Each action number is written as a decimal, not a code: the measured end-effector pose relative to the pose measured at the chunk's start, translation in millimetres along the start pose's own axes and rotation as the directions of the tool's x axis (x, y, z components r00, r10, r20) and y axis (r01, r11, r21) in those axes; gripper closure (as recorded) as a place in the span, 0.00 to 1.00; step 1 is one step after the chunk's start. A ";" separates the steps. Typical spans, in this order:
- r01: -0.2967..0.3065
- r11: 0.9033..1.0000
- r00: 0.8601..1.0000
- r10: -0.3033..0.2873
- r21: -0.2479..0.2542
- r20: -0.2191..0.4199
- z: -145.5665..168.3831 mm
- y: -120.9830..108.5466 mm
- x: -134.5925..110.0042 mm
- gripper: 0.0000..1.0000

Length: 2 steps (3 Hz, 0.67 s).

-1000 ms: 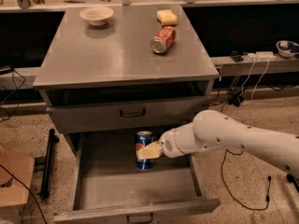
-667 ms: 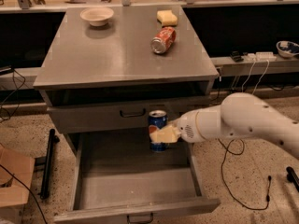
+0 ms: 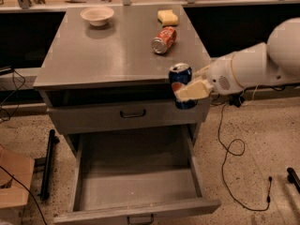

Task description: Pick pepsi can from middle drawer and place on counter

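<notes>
You have the counter [image 3: 117, 50] filling the upper middle of the view, a broad grey top with bare space along its front half. Below it the middle drawer [image 3: 136, 184] stands pulled well out, and its floor shows nothing in it, so judge the pick-out part of the job done. The closed drawer above [image 3: 93, 118] sits between the two. The white arm [image 3: 253, 64] reaches in from the right at about counter height. At the back of the top rests a pale bowl [image 3: 97, 15], left of centre. The gripper [image 3: 192, 90] hangs just off the counter's front right corner, and its tan fingers [image 3: 193, 91] are clamped across the pepsi can [image 3: 180, 76], which you hold upright in the air. The can's silver top rises a little above the counter surface, while its base sits lower than the front edge, in front of the cabinet rather than over the top. A red-orange soda can [image 3: 164, 40] lies on its side behind, and a yellow sponge [image 3: 168, 17] sits farther back. What is left for you is to lift the can clear of the edge, carry it in over bare metal short of the fallen can, set it down and let go.
</notes>
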<state>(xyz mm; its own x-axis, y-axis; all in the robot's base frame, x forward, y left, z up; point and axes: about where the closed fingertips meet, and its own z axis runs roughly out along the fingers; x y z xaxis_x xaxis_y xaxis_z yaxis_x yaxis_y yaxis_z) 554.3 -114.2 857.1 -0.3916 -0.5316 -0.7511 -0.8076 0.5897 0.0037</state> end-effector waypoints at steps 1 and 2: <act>0.034 0.999 0.999 -0.035 0.028 0.032 -27.2 -15.9 -33.0 1.00; 0.034 0.999 0.999 -0.035 0.029 0.034 -27.3 -16.2 -33.7 1.00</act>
<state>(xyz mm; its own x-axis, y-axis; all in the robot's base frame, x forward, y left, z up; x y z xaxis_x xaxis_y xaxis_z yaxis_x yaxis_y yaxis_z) 568.5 -122.5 900.4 -0.3480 -0.5311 -0.7725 -0.8072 0.5889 -0.0413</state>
